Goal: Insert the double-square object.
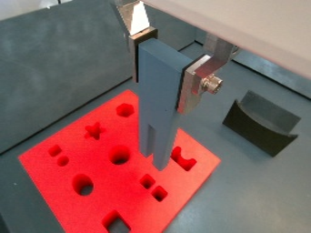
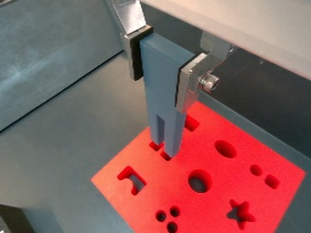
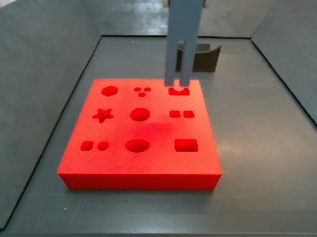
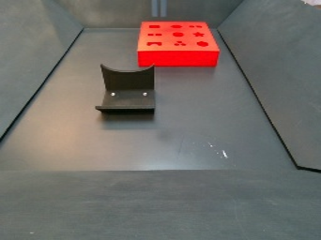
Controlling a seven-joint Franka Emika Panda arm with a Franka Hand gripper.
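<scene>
Above one red board [image 3: 143, 139], gripper [image 1: 170, 62] (one bar [image 1: 158, 100])

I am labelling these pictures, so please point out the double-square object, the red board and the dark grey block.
double-square object [image 1: 158, 91]: a wrist view, on its upper front face, held in the end effector [image 1: 165, 56].
red board [image 3: 155, 153]: a side view, on bare top surface.
dark grey block [image 4: 126, 89]: a side view, on its curved inner face.

Even, soft overhead light, faint glare on the floor [image 4: 216, 148] (wrist views slightly blurred near the gripper [image 1: 170, 56]).
</scene>
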